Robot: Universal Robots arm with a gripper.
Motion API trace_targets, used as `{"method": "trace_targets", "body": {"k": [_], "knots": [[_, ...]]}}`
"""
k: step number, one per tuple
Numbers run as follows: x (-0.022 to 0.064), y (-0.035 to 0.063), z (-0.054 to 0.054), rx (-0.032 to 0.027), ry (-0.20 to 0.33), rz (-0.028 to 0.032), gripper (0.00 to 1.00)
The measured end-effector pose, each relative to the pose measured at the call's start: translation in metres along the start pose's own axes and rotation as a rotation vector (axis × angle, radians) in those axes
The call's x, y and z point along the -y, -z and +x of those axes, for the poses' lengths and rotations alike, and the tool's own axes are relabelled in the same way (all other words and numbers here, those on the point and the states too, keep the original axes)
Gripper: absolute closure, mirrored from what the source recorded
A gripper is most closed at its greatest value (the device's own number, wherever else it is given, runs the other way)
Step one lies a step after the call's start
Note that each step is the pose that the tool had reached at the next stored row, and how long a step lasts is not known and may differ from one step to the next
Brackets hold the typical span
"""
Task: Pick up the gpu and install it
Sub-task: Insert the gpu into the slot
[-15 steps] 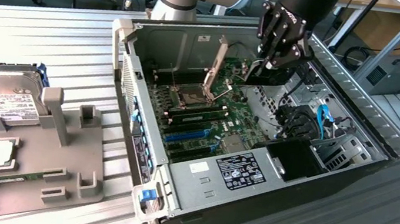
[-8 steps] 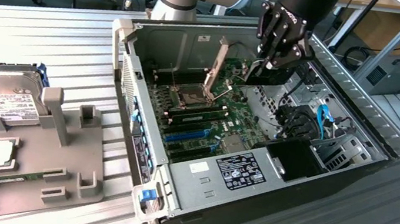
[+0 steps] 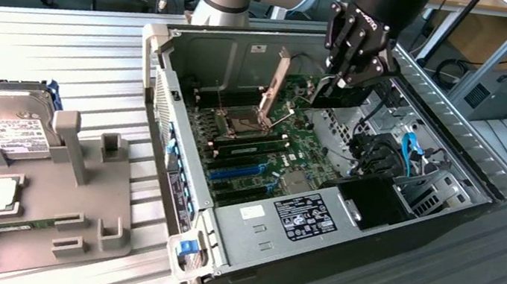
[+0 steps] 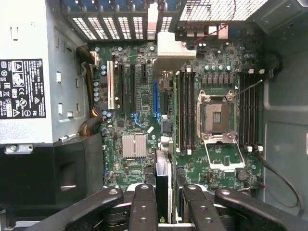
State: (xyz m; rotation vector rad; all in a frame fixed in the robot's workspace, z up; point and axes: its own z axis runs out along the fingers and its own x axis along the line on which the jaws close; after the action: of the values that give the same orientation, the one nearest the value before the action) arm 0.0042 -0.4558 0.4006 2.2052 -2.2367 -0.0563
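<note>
Case lies open side up, so entry from above is free over the board. Slots sit in a lane between the PSU and the memory banks. The lane looks bare apart from a low heatsink. A cable bundle crowds the PSU side, just beside the white slot.

Gpu bracket stands upright, close to the gripper, which is clamped on the gpu. It is part of the held gpu, not an obstacle mid-board.

Drive cage, blue cables and a black shroud fill the end at the exterior view's right.

Outside the case, the holder with the drive takes up the table on the exterior view's left.
</note>
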Motion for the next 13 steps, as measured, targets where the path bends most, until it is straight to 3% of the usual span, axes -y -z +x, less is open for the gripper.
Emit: {"method": "trace_targets", "body": {"k": [13], "knots": [[0.0000, 0.0000, 0.0000, -0.0010, 0.040, -0.0010, 0.74]]}}
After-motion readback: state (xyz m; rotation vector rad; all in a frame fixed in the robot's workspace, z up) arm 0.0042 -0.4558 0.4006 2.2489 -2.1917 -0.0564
